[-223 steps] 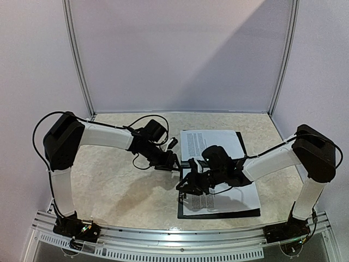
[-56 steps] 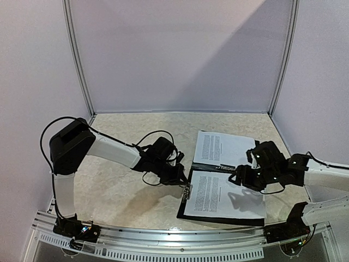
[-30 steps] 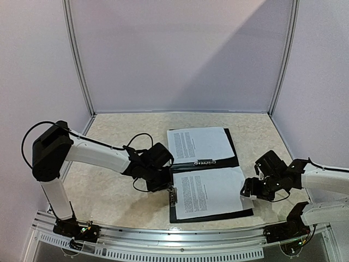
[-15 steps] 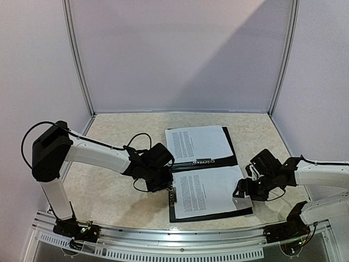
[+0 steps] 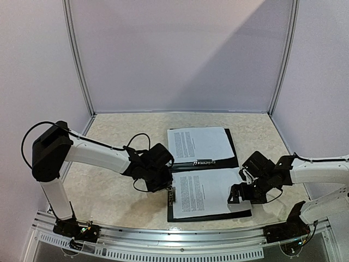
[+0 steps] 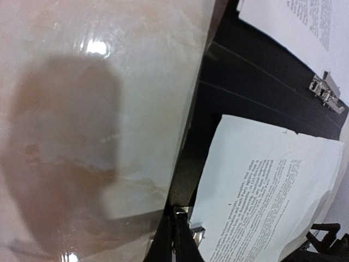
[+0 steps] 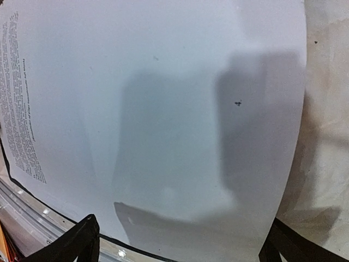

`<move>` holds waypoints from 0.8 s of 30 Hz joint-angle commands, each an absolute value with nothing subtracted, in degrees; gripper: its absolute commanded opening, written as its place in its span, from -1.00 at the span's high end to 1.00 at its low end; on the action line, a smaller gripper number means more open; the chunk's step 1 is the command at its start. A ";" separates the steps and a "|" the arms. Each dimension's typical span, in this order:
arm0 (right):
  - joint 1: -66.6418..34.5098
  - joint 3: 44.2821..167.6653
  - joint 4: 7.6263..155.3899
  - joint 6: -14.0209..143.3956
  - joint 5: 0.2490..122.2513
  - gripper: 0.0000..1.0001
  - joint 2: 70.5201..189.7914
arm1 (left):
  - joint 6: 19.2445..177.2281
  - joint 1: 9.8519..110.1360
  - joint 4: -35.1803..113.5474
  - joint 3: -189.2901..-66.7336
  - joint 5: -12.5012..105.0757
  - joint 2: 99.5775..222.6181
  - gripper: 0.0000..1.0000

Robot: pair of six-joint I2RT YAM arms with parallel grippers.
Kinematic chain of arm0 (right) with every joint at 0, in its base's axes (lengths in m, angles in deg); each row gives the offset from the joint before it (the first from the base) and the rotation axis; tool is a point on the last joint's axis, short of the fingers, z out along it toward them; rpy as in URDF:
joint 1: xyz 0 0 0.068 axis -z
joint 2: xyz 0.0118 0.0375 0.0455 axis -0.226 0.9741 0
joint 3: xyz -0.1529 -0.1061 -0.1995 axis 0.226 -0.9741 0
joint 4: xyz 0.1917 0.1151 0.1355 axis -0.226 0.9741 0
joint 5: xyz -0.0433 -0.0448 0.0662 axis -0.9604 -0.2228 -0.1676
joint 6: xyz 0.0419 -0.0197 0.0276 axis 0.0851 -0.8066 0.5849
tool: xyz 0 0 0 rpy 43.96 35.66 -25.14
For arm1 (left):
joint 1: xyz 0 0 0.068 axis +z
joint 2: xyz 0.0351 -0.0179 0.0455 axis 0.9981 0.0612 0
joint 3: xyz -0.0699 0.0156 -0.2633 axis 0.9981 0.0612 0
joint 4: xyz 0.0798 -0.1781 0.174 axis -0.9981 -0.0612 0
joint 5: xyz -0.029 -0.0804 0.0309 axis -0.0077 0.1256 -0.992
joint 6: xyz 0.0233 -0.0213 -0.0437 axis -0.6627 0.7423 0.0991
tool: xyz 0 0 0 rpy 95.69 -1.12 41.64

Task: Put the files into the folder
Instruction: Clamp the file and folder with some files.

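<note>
The black folder (image 5: 235, 161) lies open and flat on the table. One of the files (image 5: 199, 143), white with black text, rests on its far half, and another of the files (image 5: 204, 194) on its near half. My left gripper (image 5: 169, 189) is shut on the folder's left edge, beside a small metal clip. In the left wrist view, the folder (image 6: 256, 93) runs down to my left gripper (image 6: 181, 240), with the near file (image 6: 262, 191) next to it. My right gripper (image 5: 239, 194) hangs open over that file's right edge. In the right wrist view, my right gripper (image 7: 180, 248) straddles the white file (image 7: 163, 109).
A metal clip (image 5: 203, 162) sits on the folder's middle fold, seen in the left wrist view as the clip (image 6: 327, 93). The marbled table (image 5: 109, 185) spreads to the left. A metal rail (image 5: 180, 240) runs along the near edge, and pale walls enclose the other sides.
My right gripper has moved right over the near file's right edge and its jaws have widened. The left arm and folder have stayed nearly still.
</note>
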State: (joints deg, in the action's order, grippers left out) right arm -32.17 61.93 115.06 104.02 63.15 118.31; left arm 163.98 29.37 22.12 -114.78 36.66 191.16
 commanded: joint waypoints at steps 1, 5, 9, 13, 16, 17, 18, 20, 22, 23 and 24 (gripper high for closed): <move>-34.27 63.93 116.99 104.79 62.61 -0.98 120.69 | 166.02 28.35 26.06 -113.91 38.90 191.34 1.00; -34.27 65.39 121.17 104.94 59.60 -0.97 119.48 | 166.17 28.40 26.56 -113.66 38.90 191.29 1.00; -34.23 66.20 124.73 105.18 54.99 -0.98 116.98 | 166.24 28.38 27.99 -113.15 39.58 191.31 1.00; -33.75 66.90 124.71 105.20 48.15 -0.97 113.60 | 166.32 28.37 28.50 -113.06 40.45 191.51 0.95; -31.83 66.84 123.23 104.09 48.57 -0.98 112.81 | 166.30 28.34 29.14 -112.97 40.92 191.51 0.78; -31.45 67.04 123.13 102.82 48.63 -0.98 113.04 | 166.39 28.30 29.09 -112.97 40.79 191.47 0.79; -31.21 67.49 123.25 101.94 48.46 -0.98 113.47 | 166.52 28.26 29.02 -112.98 40.57 191.45 0.82; -30.79 68.40 123.39 100.22 48.33 -0.98 114.62 | 166.86 28.31 28.75 -113.06 40.40 191.55 0.97; -30.69 69.33 123.62 99.52 48.41 -0.98 115.49 | 166.93 28.31 28.41 -113.42 40.60 191.90 1.00; -30.64 69.70 123.97 99.35 48.31 -0.97 116.00 | 166.98 28.25 28.26 -113.60 40.83 192.13 1.00; -30.63 70.10 124.50 99.15 48.00 -0.97 116.34 | 167.11 28.23 28.21 -113.71 40.96 192.39 1.00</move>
State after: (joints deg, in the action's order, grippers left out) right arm -31.08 67.62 123.41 101.53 49.80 114.79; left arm 166.45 29.22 27.87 -113.71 40.40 191.21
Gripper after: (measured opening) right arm 0.989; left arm 0.008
